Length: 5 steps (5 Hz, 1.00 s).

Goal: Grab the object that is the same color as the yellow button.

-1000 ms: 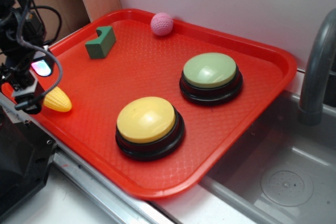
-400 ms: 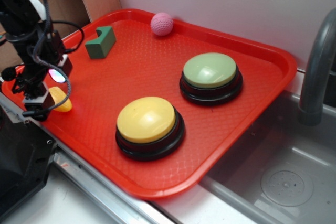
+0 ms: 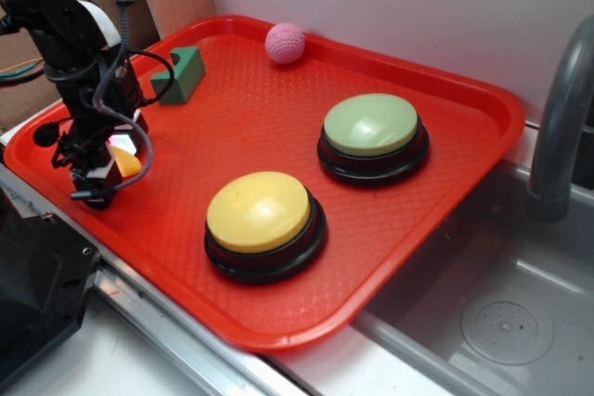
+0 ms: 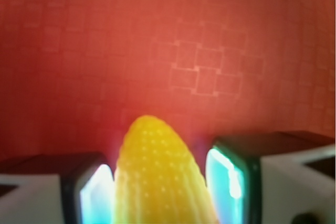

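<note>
Yellow corn cob [image 4: 160,177], mostly hidden outside, shows wrist-side clamped between the end effector [image 4: 163,192] pads.

Two dome buttons [image 3: 265,211] [image 3: 371,124], one corn cob [image 4: 160,177], one ball [image 3: 285,43], one block [image 3: 182,74].

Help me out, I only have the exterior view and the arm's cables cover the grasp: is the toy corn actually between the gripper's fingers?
Observer: Yes. In the wrist view the toy corn sits between the two fingers of the gripper, pointed end away from the camera.
Operator: Are the fingers pressing on it?
Observer: The finger on the left of the wrist view meets the corn's side; on the right a thin dark sliver remains, so I cannot tell whether it is clamped.
Operator: Anything else near the tip?
Observer: Only bare red tray ahead of it; no other object is in the wrist view.
</note>
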{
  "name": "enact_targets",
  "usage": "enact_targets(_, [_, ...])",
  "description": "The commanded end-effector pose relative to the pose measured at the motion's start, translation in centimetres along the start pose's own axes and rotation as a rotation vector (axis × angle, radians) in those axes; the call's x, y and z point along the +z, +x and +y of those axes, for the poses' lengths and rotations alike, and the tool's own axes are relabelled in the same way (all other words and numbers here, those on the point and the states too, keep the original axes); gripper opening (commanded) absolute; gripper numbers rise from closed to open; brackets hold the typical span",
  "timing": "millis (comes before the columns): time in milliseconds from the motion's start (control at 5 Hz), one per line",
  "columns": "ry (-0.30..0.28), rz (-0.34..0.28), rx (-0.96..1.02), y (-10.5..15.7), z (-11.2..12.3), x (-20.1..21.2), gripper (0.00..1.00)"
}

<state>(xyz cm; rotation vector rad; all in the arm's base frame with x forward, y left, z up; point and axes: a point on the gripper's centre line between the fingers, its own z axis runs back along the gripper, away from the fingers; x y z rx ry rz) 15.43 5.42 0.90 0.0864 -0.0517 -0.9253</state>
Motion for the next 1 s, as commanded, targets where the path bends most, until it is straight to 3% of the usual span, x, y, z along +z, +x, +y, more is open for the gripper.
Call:
enact_targets(0, [0.010, -0.084, 0.220, -1.0, 0.6, 3.4, 0.00])
enact_targets(200, [-0.012, -0.134, 0.477, -2.5, 3.6, 8.1, 0.00])
enact_targets(400, [-0.049, -0.118, 0.732, -0.6, 6.3, 12.6, 0.00])
enact_targets(600, [-0.071, -0.162, 0.720, 2.6, 7.2, 15.5, 0.00])
enact_targets(800, [-0.044, -0.090, 0.710, 3.4, 6.7, 13.8, 0.00])
